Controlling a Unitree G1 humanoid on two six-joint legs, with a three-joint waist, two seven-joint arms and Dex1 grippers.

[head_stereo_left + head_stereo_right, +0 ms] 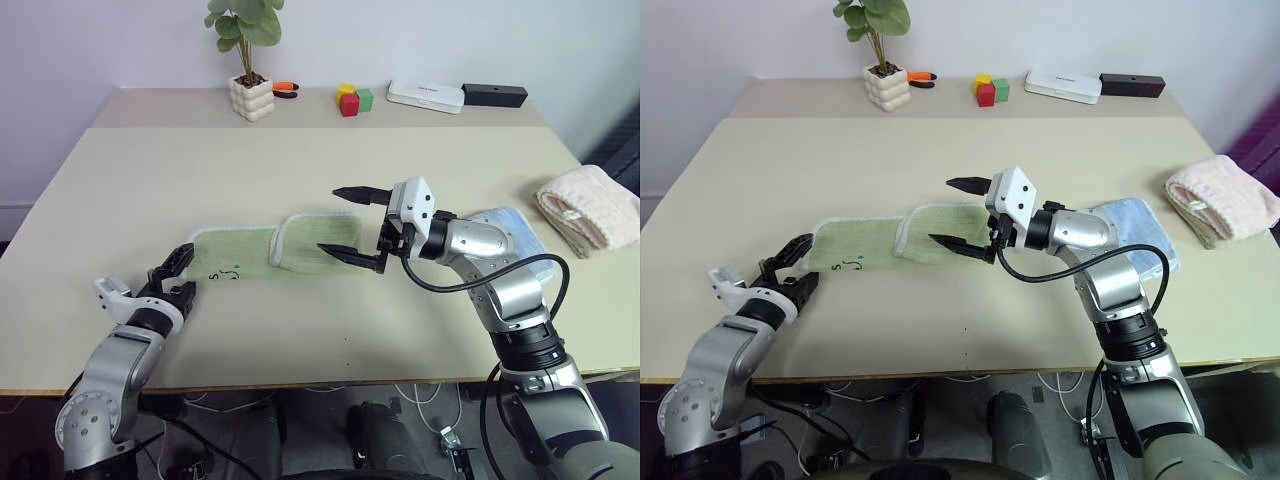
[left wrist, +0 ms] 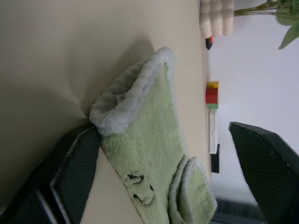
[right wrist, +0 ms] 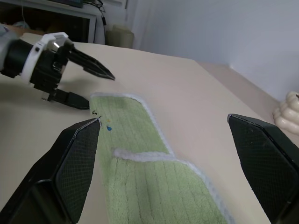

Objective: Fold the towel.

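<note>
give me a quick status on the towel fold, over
Left gripper open, fingers astride the towel's left end corner, no grip yet. Right gripper open, hovering over the folded-over right part. Towel lies long on the table, partly folded. Nothing in the way.

I see the towel (image 1: pixel 250 249) as nubby green terry with fluffy white edging. The worktop (image 1: pixel 300 165) looks smooth and matt beige. The finger pads (image 3: pixel 77 161) show fine dotted black texture. Arm shells read as satin silver metal, and the plant pot (image 1: pixel 251 98) looks glossy cream.

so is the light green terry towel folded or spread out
Partly folded: the light green terry towel lies as a long strip, its right end lapped back over the middle.
</note>
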